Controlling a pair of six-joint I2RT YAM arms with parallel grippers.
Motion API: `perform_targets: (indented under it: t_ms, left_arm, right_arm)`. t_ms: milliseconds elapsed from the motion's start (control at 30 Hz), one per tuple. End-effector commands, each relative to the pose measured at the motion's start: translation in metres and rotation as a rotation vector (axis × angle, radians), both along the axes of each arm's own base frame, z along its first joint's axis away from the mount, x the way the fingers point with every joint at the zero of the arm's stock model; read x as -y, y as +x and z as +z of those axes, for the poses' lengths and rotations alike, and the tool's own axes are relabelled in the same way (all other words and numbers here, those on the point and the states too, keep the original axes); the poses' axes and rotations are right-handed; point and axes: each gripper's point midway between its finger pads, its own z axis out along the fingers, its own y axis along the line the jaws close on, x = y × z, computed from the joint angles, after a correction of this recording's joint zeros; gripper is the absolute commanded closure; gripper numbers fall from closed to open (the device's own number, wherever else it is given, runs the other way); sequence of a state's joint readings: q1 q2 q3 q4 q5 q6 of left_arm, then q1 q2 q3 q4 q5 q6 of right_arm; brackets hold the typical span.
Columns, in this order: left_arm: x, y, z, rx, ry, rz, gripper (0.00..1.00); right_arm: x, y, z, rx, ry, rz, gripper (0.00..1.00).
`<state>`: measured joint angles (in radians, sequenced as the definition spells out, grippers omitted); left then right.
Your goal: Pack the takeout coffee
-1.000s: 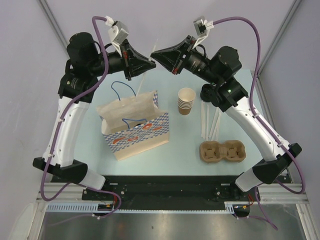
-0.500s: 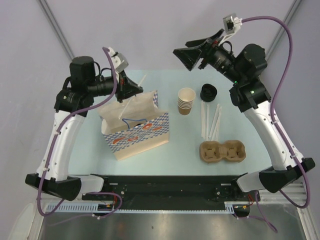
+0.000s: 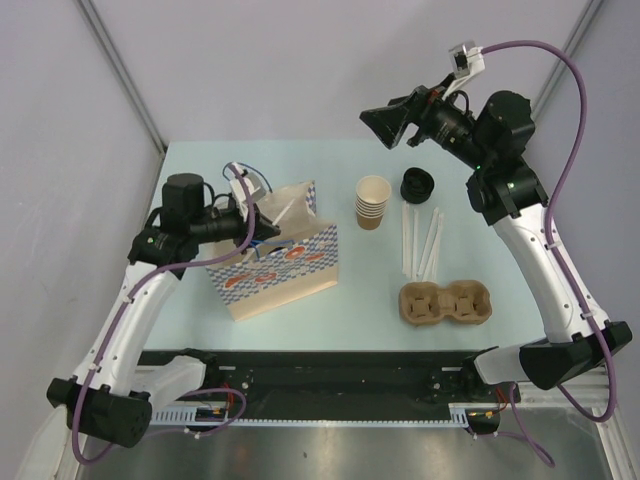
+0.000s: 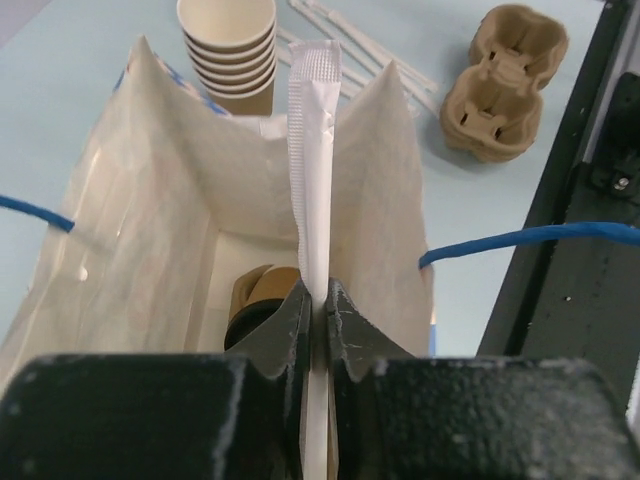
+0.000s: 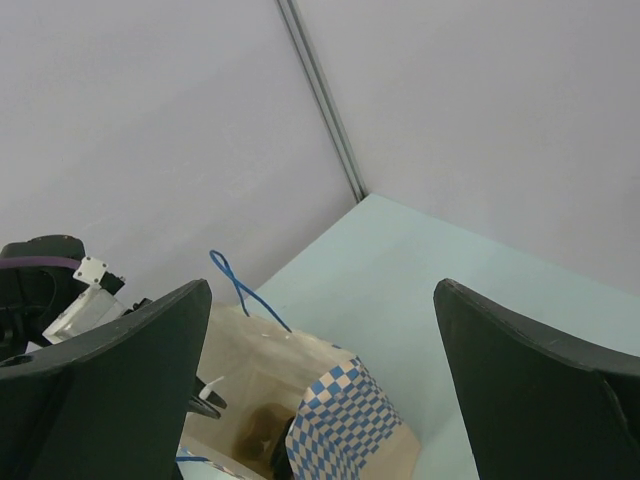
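Currently the straw step is in hand, by my judgement. The left jaws clamp a wrapped straw [image 4: 312,150] that projects ahead of them across the open bag [image 4: 150,210]. The coffee [image 4: 262,292] stands just below those jaws, inside the bag. Next move: lower, then release within the walls. The left arm [image 3: 150,290] reaches low. The right jaws are spread wide, empty and raised.

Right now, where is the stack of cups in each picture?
Top view: the stack of cups stands mid-table, just right of the paper bag.
Left wrist view: at the top edge, left of centre, beyond the far wall of the paper bag.
Right wrist view: not in it.
Shared landmark: the paper bag with blue handles shows in all three, at the bottom of the right wrist view.
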<state>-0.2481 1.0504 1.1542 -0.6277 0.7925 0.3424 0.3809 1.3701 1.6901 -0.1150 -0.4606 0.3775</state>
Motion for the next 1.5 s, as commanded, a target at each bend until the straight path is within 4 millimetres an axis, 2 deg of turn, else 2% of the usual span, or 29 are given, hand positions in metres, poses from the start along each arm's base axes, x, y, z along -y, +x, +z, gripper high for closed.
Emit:
perform_targets:
  t_ms: [0,33,100,167,233,267,333,433,467,533,567,633,667,733,767,833,867,900,933,967,1000,1067,1100,1133,1167,1200,1267,1300,1467]
  left_arm:
    - [-0.007,0.007,-0.003,0.085,0.024,0.035,0.85]
    - [-0.008,0.008,-0.002,0.087,0.022,0.047,0.79]
    - [-0.009,0.008,0.0,0.081,0.016,0.063,0.74]
    - [-0.013,0.012,0.003,0.081,0.025,0.1,0.62]
    - [-0.017,0.016,0.01,0.085,0.04,0.123,0.5]
    - [-0.02,0.018,0.019,0.106,0.048,0.14,0.47]
    - [-0.025,0.019,0.023,0.091,0.06,0.163,0.39]
    - [-0.03,0.023,0.051,0.113,0.037,0.195,0.28]
    - [-0.031,0.025,0.069,0.14,0.021,0.211,0.27]
    - [-0.033,0.028,0.084,0.154,0.011,0.235,0.22]
    - [-0.036,0.028,0.106,0.188,-0.008,0.252,0.21]
    - [-0.04,0.037,0.113,0.173,0.0,0.284,0.18]
    - [-0.042,0.037,0.132,0.201,-0.017,0.297,0.17]
    - [-0.049,0.047,0.134,0.183,-0.002,0.332,0.14]
    - [-0.053,0.05,0.148,0.203,-0.018,0.355,0.13]
    - [-0.068,0.068,0.153,0.166,-0.037,0.426,0.06]
    - [-0.074,0.069,0.176,0.177,-0.08,0.459,0.05]
    - [-0.091,0.075,0.181,0.153,-0.092,0.516,0.04]
    - [-0.101,0.091,0.179,0.111,-0.112,0.539,0.0]
    - [-0.11,0.092,0.194,0.111,-0.153,0.575,0.01]
    - [-0.132,0.099,0.197,0.117,-0.167,0.635,0.0]
    - [-0.152,0.11,0.189,0.093,-0.173,0.681,0.0]
    - [-0.169,0.114,0.182,0.072,-0.17,0.725,0.01]
    - [-0.175,0.117,0.176,0.049,-0.166,0.745,0.0]
    - [-0.186,0.126,0.162,0.005,-0.157,0.778,0.01]
    - [-0.196,0.129,0.152,-0.029,-0.152,0.809,0.0]
    - [-0.21,0.136,0.132,-0.067,-0.101,0.862,0.0]
    - [-0.215,0.14,0.119,-0.108,-0.082,0.882,0.01]
    - [-0.234,0.148,0.073,-0.235,0.013,0.955,0.0]
  right_arm:
    - [0.009,-0.011,0.011,0.042,-0.011,-0.022,0.0]
    - [0.01,-0.01,0.01,0.037,-0.015,-0.024,0.0]
    - [0.009,-0.009,0.007,0.027,-0.017,-0.02,0.0]
    - [0.008,-0.008,0.004,0.02,-0.022,-0.017,0.0]
    - [0.008,-0.006,0.002,0.016,-0.026,-0.019,0.0]
    - [0.008,-0.006,0.002,0.016,-0.027,-0.02,0.0]
    - [0.009,-0.005,0.002,0.02,-0.03,-0.031,0.0]
    - [0.012,0.0,0.002,0.02,-0.033,-0.052,0.0]
    - [0.013,0.002,0.001,0.017,-0.033,-0.056,0.0]
    - [0.017,0.005,0.001,0.017,-0.034,-0.069,0.0]
    - [0.019,0.008,0.001,0.017,-0.034,-0.078,0.0]
    - [0.024,0.012,0.002,0.022,-0.035,-0.094,0.0]
    - [0.027,0.014,0.004,0.03,-0.037,-0.104,0.0]
    - [0.034,0.019,0.005,0.035,-0.043,-0.124,0.0]
    - [0.038,0.022,0.005,0.037,-0.049,-0.139,0.0]
    - [0.044,0.027,0.002,0.022,-0.066,-0.16,0.0]
    - [0.051,0.031,0.001,0.019,-0.076,-0.188,0.0]
    - [0.057,0.033,0.002,0.03,-0.098,-0.207,0.0]
    - [0.062,0.035,-0.007,0.004,-0.123,-0.223,0.0]
    - [0.073,0.038,-0.01,-0.004,-0.139,-0.254,0.0]
    - [0.08,0.041,-0.016,-0.006,-0.169,-0.272,0.0]
    - [0.095,0.045,-0.035,-0.077,-0.206,-0.303,0.0]
    - [0.112,0.051,-0.044,-0.111,-0.215,-0.338,0.0]
    - [0.122,0.052,-0.058,-0.163,-0.241,-0.348,0.0]
    - [0.129,0.056,-0.07,-0.198,-0.262,-0.343,0.0]
    - [0.148,0.061,-0.078,-0.226,-0.278,-0.38,0.0]
    - [0.167,0.065,-0.105,-0.292,-0.35,-0.393,0.01]
    - [0.183,0.067,-0.114,-0.317,-0.372,-0.42,0.0]
    - [0.222,0.07,-0.171,-0.45,-0.52,-0.449,0.01]
